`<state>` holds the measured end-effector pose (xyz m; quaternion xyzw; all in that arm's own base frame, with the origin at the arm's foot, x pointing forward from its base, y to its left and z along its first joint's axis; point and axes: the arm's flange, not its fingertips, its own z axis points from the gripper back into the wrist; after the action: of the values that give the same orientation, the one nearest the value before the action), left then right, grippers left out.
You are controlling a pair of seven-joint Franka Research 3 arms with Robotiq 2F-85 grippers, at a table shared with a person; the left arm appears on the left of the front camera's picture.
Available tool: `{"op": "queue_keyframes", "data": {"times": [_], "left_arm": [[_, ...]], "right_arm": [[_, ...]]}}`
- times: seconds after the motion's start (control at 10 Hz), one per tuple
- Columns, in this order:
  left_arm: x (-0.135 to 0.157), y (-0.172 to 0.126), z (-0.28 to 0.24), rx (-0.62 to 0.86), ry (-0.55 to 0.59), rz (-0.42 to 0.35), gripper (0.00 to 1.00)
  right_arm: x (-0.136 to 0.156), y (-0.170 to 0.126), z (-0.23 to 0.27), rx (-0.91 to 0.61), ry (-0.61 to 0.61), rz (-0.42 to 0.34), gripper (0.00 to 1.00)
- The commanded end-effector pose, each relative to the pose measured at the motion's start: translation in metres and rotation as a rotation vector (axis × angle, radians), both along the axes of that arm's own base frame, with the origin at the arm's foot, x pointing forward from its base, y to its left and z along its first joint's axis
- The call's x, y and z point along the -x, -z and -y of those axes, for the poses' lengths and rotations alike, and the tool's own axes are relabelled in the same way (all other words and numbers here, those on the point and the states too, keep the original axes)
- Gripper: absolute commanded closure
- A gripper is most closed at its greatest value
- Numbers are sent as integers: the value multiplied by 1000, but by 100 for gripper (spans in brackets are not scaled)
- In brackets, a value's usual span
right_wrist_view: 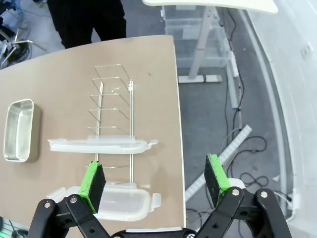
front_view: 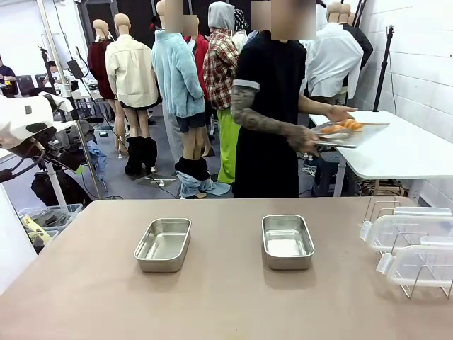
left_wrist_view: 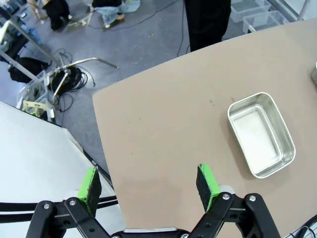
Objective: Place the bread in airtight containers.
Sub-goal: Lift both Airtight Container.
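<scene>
Two empty steel tins stand on the tan table: the left tin (front_view: 163, 244) and the right tin (front_view: 287, 241). Beyond the table a person holds a flat tray (front_view: 333, 136) carrying golden croissants (front_view: 347, 125). My left gripper (left_wrist_view: 148, 182) hangs open high above the table's edge, and the left tin (left_wrist_view: 261, 134) lies ahead of it to the right. Over the table's right edge my right gripper (right_wrist_view: 154, 178) is open too, above the clear lids (right_wrist_view: 99, 145). The right tin (right_wrist_view: 20, 130) lies far off to its left. Both grippers hold nothing.
A wire rack (front_view: 414, 244) at the table's right end holds the clear plastic lids (front_view: 403, 230). A white side table (front_view: 396, 145) stands behind at the right. Part of my left arm (front_view: 25, 120) shows at the far left. Cables and bins lie on the floor.
</scene>
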<state>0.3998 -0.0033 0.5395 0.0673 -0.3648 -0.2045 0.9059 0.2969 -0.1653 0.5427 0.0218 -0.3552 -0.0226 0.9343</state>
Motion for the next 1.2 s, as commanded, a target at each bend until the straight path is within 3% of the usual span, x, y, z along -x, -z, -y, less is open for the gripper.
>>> {"op": "queue_keyframes", "data": {"times": [0.0,1.1], "left_arm": [[2,0,-1,1,-2,-3,0],[2,0,-1,1,-2,-3,0]], "right_arm": [[0,2,1,-3,-18,2,0],[0,2,1,-3,-18,2,0]]}}
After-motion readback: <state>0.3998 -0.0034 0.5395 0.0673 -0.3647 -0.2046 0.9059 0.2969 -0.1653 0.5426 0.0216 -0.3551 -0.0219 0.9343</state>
